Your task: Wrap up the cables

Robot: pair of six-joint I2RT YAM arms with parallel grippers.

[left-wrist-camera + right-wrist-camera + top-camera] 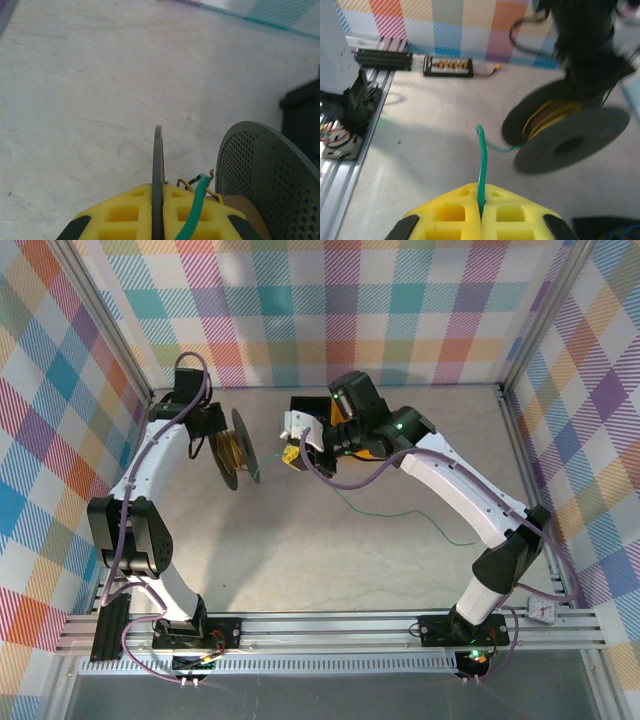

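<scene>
Blurred spool [595,125], green cable [191,215] cut off at bottom edge, perforated flange [265,170] cropped

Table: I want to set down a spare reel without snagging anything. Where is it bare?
Bare: the wide patch of table between the left arm, the green cable and the front rail; also the far right corner behind the right arm. Crowded: around the spool and the right gripper.

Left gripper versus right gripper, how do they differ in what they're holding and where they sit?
The left gripper is shut on a flange of the black spool; the right gripper is shut on the green cable. In the top view the left gripper is at the spool's left side, the right gripper off to its right, not touching it. Both have yellow fingers.
</scene>
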